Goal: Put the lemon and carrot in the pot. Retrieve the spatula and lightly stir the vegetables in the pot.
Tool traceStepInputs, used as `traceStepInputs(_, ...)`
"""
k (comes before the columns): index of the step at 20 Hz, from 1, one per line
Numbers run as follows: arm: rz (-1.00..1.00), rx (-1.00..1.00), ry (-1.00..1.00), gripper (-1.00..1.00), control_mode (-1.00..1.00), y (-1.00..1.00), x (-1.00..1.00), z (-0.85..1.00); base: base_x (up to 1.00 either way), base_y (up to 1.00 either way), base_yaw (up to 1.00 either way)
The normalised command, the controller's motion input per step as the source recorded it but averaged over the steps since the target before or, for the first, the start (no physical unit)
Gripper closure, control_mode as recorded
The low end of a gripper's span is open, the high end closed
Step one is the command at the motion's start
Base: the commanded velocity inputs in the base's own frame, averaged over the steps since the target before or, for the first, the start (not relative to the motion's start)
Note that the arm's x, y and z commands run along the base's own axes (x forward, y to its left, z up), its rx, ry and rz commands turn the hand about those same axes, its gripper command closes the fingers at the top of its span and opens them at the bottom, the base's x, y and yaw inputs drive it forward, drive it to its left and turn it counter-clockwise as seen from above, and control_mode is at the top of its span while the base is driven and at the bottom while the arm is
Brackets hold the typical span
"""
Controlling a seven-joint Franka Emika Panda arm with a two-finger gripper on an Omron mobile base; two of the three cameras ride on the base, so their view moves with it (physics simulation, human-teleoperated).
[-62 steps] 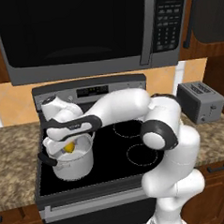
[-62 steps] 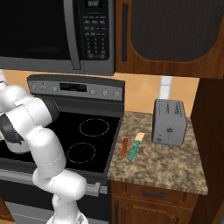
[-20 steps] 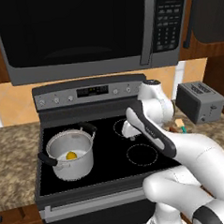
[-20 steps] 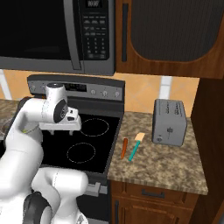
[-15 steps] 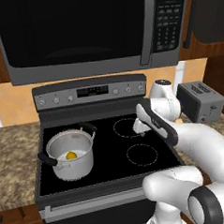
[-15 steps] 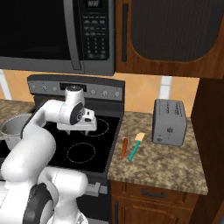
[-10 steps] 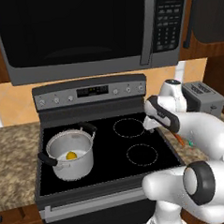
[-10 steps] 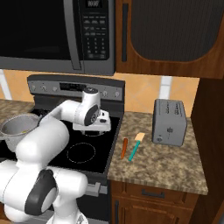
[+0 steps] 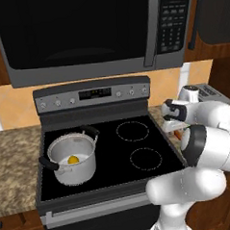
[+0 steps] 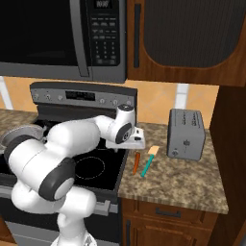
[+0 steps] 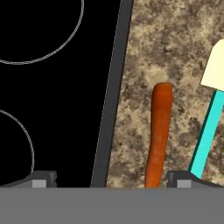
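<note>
Jaws spread wide and empty, gripper (image 10: 129, 142) hovering above the carrot (image 11: 158, 131), which lies on the counter (image 10: 182, 180) just beside the stove (image 10: 113, 173) edge, spatula (image 11: 209, 118) near on its far side. Lemon (image 9: 73, 159) sits in the pot (image 9: 71, 160), well apart. Carrot pickup looks in hand; next, shift over it, descend, pinch.

Your white arm reaches across the stove (image 10: 67, 158), its gripper (image 10: 129, 142) hovering over the speckled counter (image 10: 182, 185) at the cooktop's right edge. Just beyond it, the carrot (image 10: 136, 163) and teal-handled spatula (image 10: 148, 162) lie side by side, near a silver toaster (image 10: 185, 134).
</note>
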Motion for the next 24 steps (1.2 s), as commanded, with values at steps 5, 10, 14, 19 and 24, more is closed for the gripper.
traceStepInputs(5, -0.08, -0.03, 0.03, -1.0, -1.0, -0.46, 0.45, -0.47, 0.0, 0.0, 0.0)
traceStepInputs(10, -0.08, 0.0, 0.08, -1.0, -1.0, -0.29, 0.47, -0.38, 0.0, 0.0, 0.0)
traceStepInputs(14, -0.07, 0.0, 0.08, -1.0, -1.0, -0.38, 0.43, -0.35, 0.0, 0.0, 0.0)
traceStepInputs(19, -0.01, 0.0, 0.07, -1.0, -1.0, -0.12, 0.21, -0.3, 0.0, 0.0, 0.0)
traceStepInputs(24, 0.0, 0.0, 0.01, 1.0, -1.0, 0.22, -0.1, -0.28, 0.0, 0.0, 0.0)
